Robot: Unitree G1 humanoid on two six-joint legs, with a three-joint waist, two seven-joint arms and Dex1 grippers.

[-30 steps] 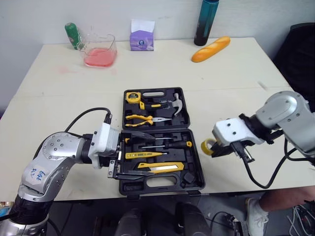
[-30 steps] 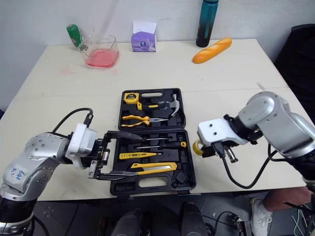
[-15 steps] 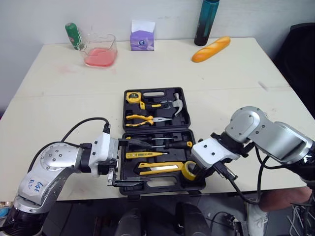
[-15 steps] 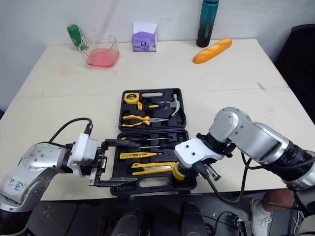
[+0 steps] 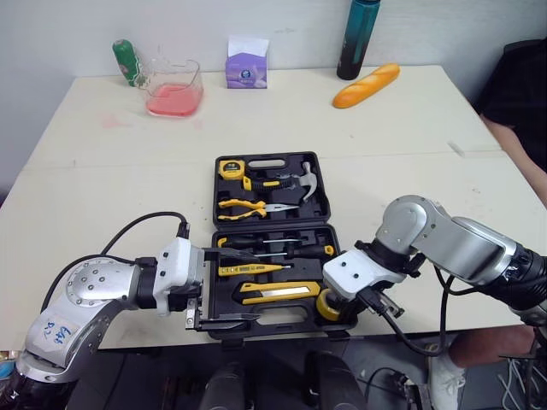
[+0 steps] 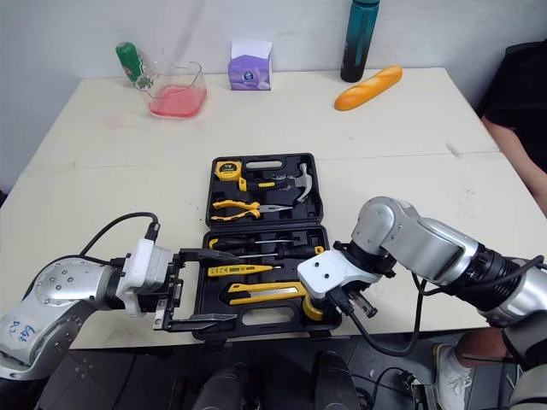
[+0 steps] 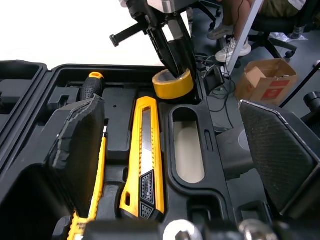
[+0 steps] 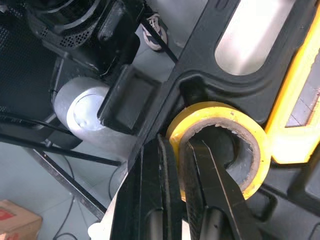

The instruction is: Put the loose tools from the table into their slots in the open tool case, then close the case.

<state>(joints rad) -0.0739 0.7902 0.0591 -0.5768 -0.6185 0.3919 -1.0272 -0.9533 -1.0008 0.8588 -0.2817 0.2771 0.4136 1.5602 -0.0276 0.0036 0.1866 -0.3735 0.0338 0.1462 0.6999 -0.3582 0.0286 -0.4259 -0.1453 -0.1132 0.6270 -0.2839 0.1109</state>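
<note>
The right gripper point(image 8: 177, 150) is pinching a yellow tape roll point(image 7: 173, 89) by its wall, with one black finger reaching inside the ring and the other pressing on the outside. The roll is sitting low in the near-right corner of the open tool case point(image 5: 272, 224), just beside the tip of the yellow utility knife point(image 5: 278, 290). Whether the roll is fully seated in its recess cannot be told.

The left gripper point(image 6: 235, 286) is hanging over the near-left part of the case with its fingers spread wide and holding nothing — one finger is lying over the screwdriver row, the other over the front rim by the handle cut-out.

The case is lying flat near the front edge of the pale table point(image 5: 410, 154). A yellow tester pen point(image 5: 252, 269) and dark-handled screwdrivers point(image 5: 278, 250) are filling slots in its near half. A tape measure point(image 5: 229, 168), a hammer point(image 5: 308, 181) and pliers point(image 5: 248, 205) are occupying the far half.

Along the far edge, well apart from the case, are standing a green bottle point(image 5: 126, 61), a clear container of pink liquid point(image 5: 173, 90), a purple box point(image 5: 246, 64) and a dark bottle point(image 5: 357, 38). A baguette point(image 5: 366, 85) is lying near the dark bottle. A person's arm point(image 5: 521, 154) is reaching in at the table's right side.
</note>
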